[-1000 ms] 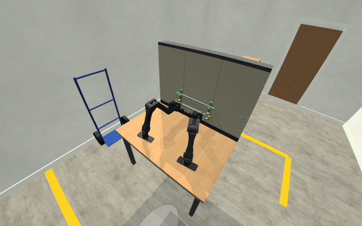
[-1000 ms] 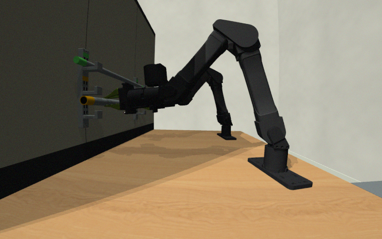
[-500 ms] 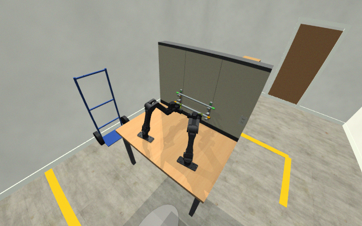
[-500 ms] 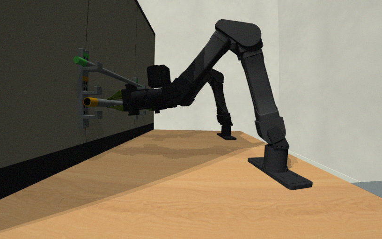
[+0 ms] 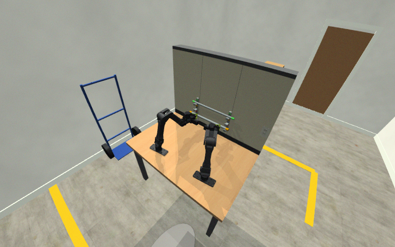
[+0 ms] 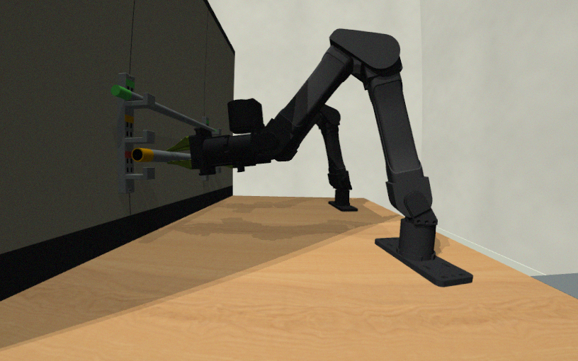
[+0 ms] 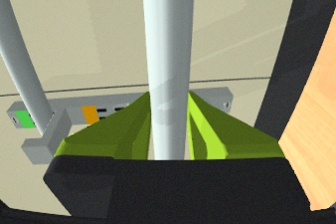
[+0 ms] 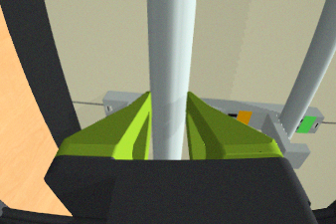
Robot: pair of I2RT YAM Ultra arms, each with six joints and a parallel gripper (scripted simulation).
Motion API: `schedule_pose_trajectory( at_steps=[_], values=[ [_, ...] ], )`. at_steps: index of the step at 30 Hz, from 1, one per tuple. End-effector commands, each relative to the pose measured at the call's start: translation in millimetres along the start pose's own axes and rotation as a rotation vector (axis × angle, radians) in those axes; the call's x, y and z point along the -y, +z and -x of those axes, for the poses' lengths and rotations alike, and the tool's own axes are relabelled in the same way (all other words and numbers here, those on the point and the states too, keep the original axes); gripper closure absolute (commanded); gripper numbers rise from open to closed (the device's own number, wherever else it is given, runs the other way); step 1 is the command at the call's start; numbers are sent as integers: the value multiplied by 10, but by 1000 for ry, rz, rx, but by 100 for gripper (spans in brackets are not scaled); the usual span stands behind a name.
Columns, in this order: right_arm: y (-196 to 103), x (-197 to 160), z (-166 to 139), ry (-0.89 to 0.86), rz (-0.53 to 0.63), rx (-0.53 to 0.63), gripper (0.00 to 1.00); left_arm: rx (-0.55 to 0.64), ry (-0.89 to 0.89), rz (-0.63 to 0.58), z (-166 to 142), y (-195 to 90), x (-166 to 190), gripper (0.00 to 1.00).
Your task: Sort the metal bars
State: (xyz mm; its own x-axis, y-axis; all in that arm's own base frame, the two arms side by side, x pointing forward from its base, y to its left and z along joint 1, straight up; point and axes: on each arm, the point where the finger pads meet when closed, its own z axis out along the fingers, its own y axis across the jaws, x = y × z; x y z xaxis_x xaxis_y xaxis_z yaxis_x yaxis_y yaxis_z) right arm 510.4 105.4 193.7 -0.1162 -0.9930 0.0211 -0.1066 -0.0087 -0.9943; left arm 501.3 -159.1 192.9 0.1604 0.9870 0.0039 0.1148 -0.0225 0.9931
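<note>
the top view is bright, with soft shadows on the bench [image 5: 174, 165] [image 6: 327, 313] [image 7: 313, 170] [image 8: 15, 145]. in the exterior view, the panel [image 5: 217, 83] [image 6: 57, 112] [image 7: 99, 21] [image 8: 99, 46] sits dim at nine o'clock, the bench sunlit-warm at six. fine grain shows; edges look crisp.
</note>
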Motion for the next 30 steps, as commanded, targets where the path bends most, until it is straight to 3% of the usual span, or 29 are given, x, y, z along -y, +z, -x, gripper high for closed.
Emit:
schedule_pose_trajectory(
  at_steps=[1, 30],
  values=[
    [-114, 361, -47, 22, -104, -17, 100, 0, -4, 117, 13, -103, -399, 100],
    [-190, 570, -51, 22, -104, -17, 100, 0, -4, 116, 12, -183, -617, 100]
  ],
)
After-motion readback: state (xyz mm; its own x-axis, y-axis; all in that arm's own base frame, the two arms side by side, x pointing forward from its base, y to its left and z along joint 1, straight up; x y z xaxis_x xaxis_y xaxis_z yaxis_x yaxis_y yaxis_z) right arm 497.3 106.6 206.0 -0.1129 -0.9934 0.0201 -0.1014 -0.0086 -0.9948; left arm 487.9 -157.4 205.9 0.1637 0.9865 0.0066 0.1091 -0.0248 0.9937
